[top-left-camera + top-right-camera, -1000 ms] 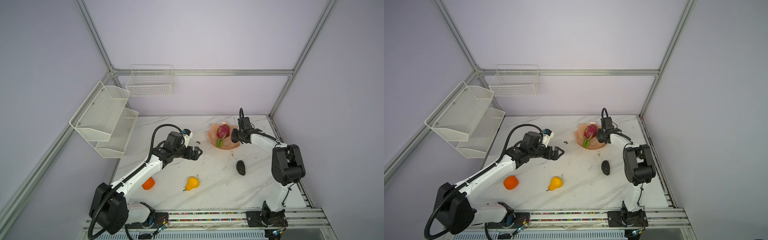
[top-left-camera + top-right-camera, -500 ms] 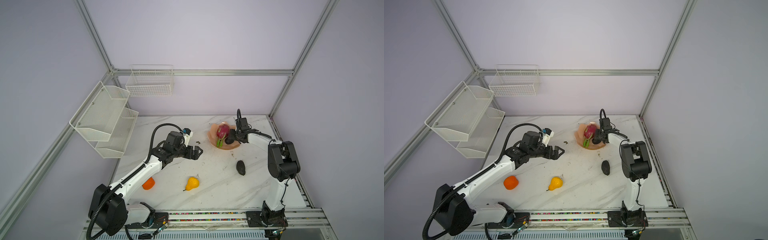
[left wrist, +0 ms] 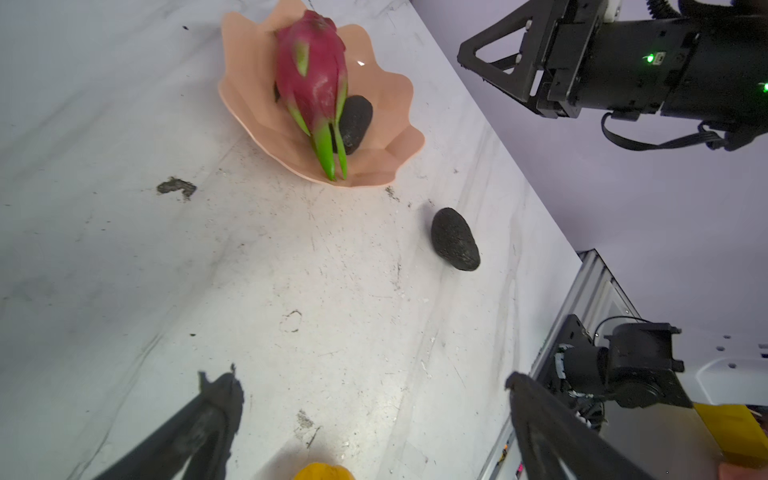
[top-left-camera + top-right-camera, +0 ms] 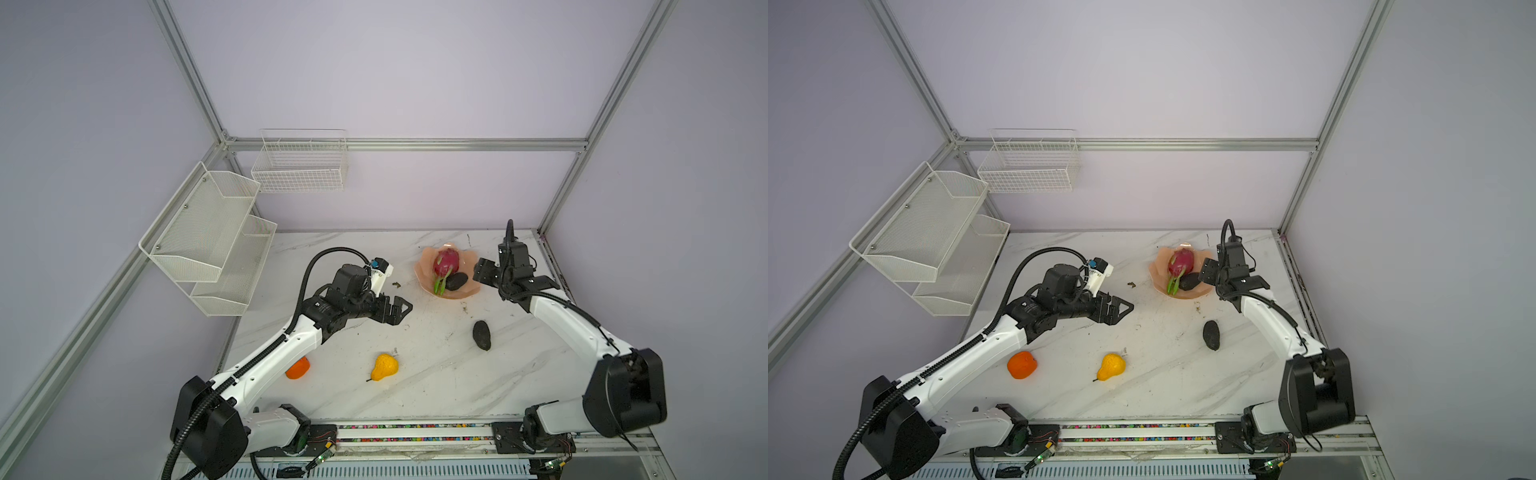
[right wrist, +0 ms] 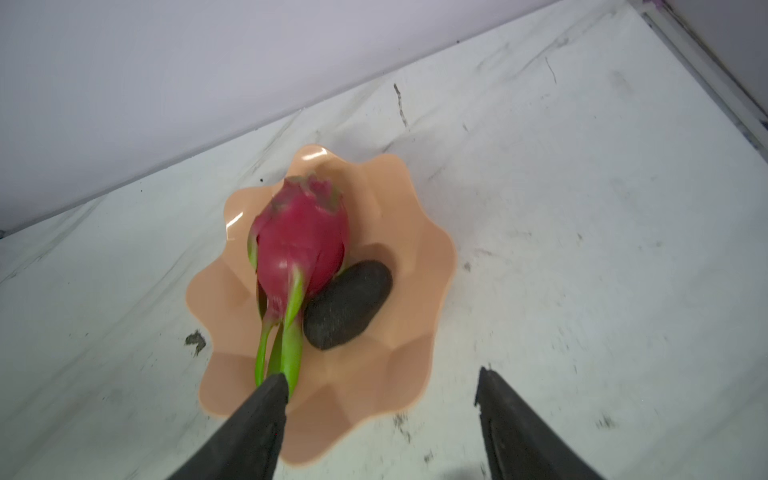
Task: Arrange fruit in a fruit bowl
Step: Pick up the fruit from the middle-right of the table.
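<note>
Just beside right hand [image 5: 380,376], fruit bowl [image 5: 415,249]

Peach-pink bowl [image 4: 469,287], magenta green-tipped dragon fruit [image 4: 446,262], blackish ovals [image 4: 456,281] [image 4: 481,335], yellow pear [image 4: 384,366], vivid-orange orange [image 4: 1022,365], white grey-veined table [image 4: 436,386].

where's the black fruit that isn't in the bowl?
In both top views the loose black oval lies on the table, robot's right side, nearer the robot than the fruit bowl.

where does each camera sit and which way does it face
Top views: high at the front, looking down on the table; left arm, right arm show.
Left wrist: low over mid-table, facing the fruit bowl; left tool shows.
Right wrist: close beside the bowl, looking down into it; right tool shows.
Shared: dragon fruit in the bowl, in all.
</note>
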